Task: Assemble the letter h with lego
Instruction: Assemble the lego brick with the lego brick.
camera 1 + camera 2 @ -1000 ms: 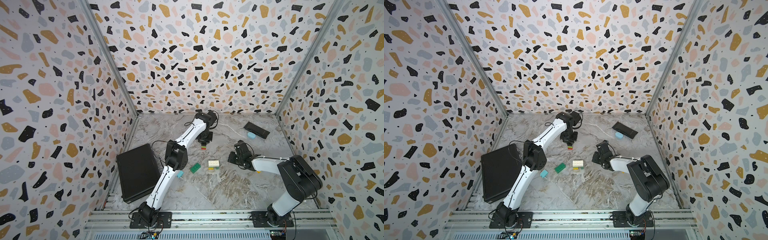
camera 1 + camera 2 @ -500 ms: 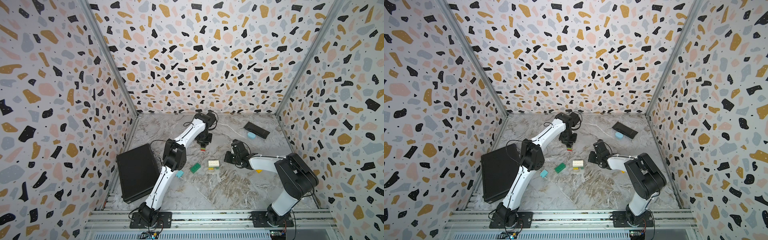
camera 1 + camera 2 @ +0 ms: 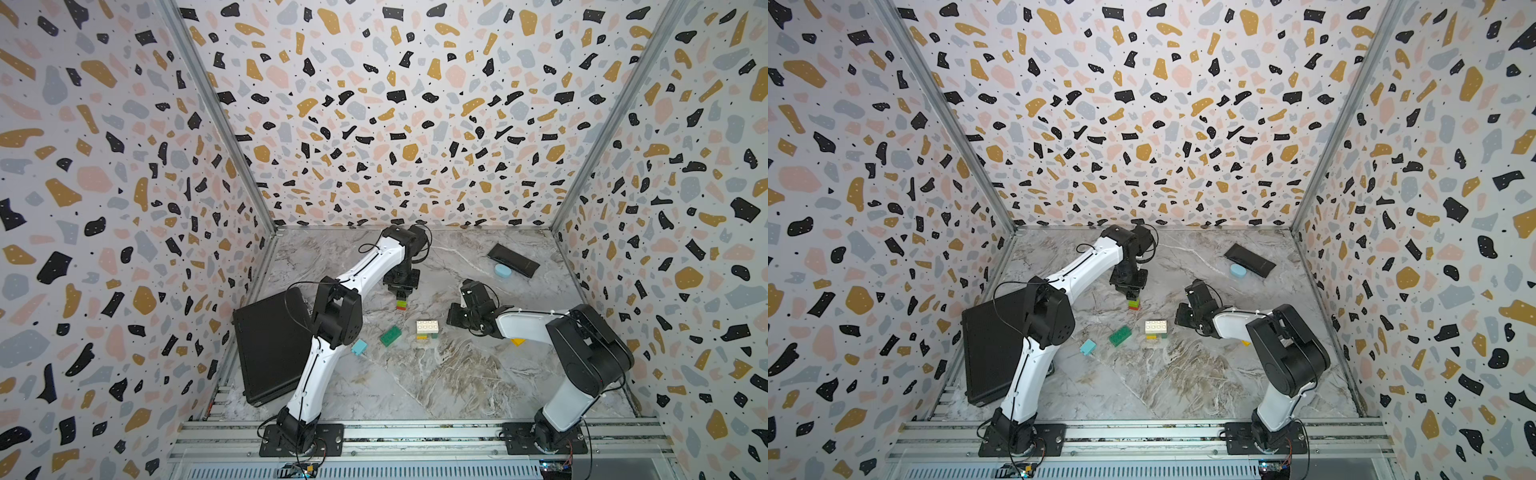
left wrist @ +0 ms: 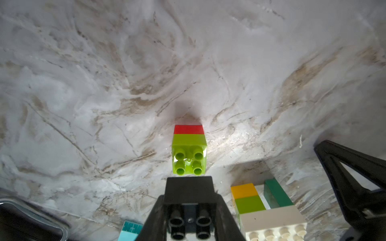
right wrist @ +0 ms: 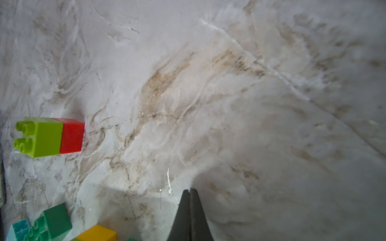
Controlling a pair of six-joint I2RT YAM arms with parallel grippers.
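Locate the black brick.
The left gripper holds the black brick, in the left wrist view close to the lime brick stacked on the red brick; in both top views, behind the white brick.

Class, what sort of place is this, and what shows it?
Probably a robot test booth: left arm and right arm bolted to a rail, speckled walls around a marbled table.

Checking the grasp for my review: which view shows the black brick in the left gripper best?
The left wrist view: the black brick fills the foreground, studs visible, clamped in the left gripper. In both top views it is a small dark speck merging with the gripper. The right wrist view misses it.
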